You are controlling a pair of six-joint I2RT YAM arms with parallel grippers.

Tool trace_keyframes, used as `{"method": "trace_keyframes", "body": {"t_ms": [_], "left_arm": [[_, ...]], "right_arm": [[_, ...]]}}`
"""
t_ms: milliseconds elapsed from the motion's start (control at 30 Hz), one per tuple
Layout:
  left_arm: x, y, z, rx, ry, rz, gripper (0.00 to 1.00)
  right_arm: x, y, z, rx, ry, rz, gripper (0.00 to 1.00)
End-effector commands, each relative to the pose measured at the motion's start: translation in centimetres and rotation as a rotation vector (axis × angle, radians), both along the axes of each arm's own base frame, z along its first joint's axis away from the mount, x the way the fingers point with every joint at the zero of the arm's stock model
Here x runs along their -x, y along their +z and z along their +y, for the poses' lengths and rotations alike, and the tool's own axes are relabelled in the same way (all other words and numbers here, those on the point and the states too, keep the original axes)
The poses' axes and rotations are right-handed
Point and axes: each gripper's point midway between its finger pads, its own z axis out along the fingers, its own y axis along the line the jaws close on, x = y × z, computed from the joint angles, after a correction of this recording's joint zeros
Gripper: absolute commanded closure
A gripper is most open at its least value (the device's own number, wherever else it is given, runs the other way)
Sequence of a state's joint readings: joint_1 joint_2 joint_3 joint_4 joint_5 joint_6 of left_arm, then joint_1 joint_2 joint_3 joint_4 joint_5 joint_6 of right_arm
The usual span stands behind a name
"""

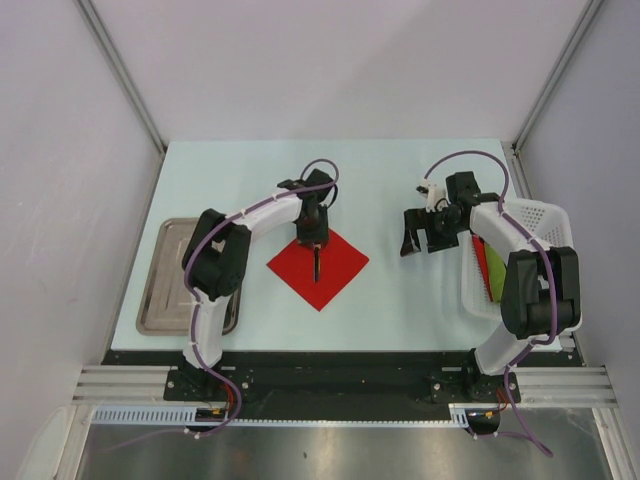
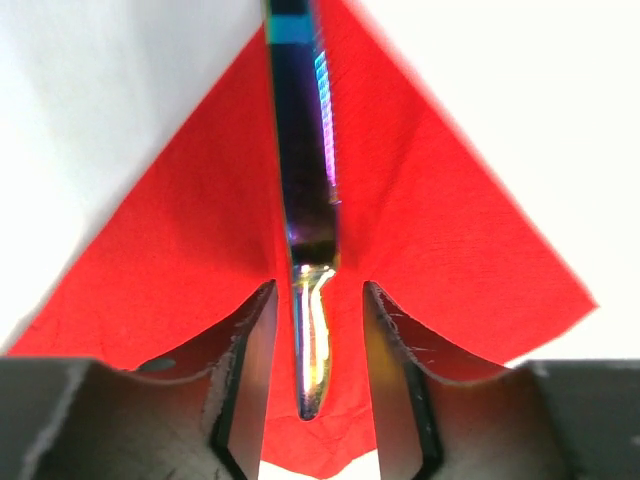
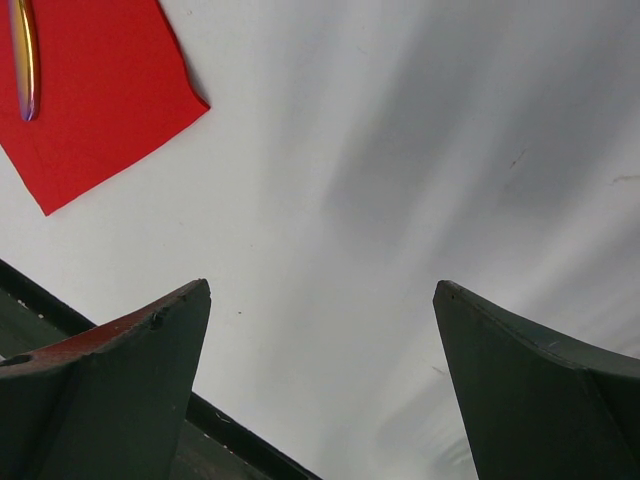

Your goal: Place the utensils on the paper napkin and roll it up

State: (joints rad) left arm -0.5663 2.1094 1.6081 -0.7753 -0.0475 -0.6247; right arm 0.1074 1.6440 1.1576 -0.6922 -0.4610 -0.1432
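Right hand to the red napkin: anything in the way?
Nothing visible. Bare table lies between the right hand and the paper napkin. The left hand hangs over the napkin's middle, fingers open either side of one utensil lying on it.

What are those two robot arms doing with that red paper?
They are setting cutlery on a napkin. The left hand is low over the red paper napkin, and one dark, shiny utensil lies on it between the fingers, which stand apart and do not squeeze it. The right hand hangs wide open over bare table, holding nothing, beside a white basket. The napkin lies flat, not rolled yet.
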Motion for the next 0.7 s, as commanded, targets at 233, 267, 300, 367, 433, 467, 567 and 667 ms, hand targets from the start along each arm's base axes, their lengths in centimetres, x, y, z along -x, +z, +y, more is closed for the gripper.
{"method": "trace_keyframes", "body": {"t_ms": [233, 267, 300, 367, 433, 467, 567, 667], "left_arm": [[-1.8, 12.8, 9.2, 0.052, 0.066, -0.277, 0.41], [-1.3, 12.4, 10.5, 0.045, 0.083, -0.263, 0.4], [0.0, 10.7, 12.2, 0.024, 0.094, -0.217, 0.4], [0.8, 10.8, 15.8, 0.02, 0.155, -0.221, 0.4], [2.3, 9.3, 18.9, -0.017, 0.21, -0.173, 0.4], [3.0, 9.3, 19.7, -0.034, 0.205, -0.168, 0.41], [5.0, 7.5, 22.3, -0.083, 0.23, -0.124, 0.43], [5.9, 5.7, 23.9, -0.078, 0.256, -0.088, 0.48]], "right_arm": [[-1.7, 2.5, 1.2, -0.027, 0.045, -0.08, 0.0], [-1.6, 2.5, 1.5, -0.029, 0.053, -0.082, 0.01], [-1.6, 2.5, 1.7, -0.03, 0.057, -0.084, 0.0], [-1.4, 2.5, 2.2, -0.026, 0.073, -0.084, 0.0], [-1.3, 2.4, 2.5, -0.021, 0.082, -0.086, 0.0], [-1.1, 2.3, 2.8, -0.02, 0.093, -0.086, 0.0], [-0.8, 1.9, 3.1, -0.013, 0.104, -0.074, 0.0], [-0.7, 1.5, 3.5, -0.01, 0.116, -0.064, 0.0]]}}
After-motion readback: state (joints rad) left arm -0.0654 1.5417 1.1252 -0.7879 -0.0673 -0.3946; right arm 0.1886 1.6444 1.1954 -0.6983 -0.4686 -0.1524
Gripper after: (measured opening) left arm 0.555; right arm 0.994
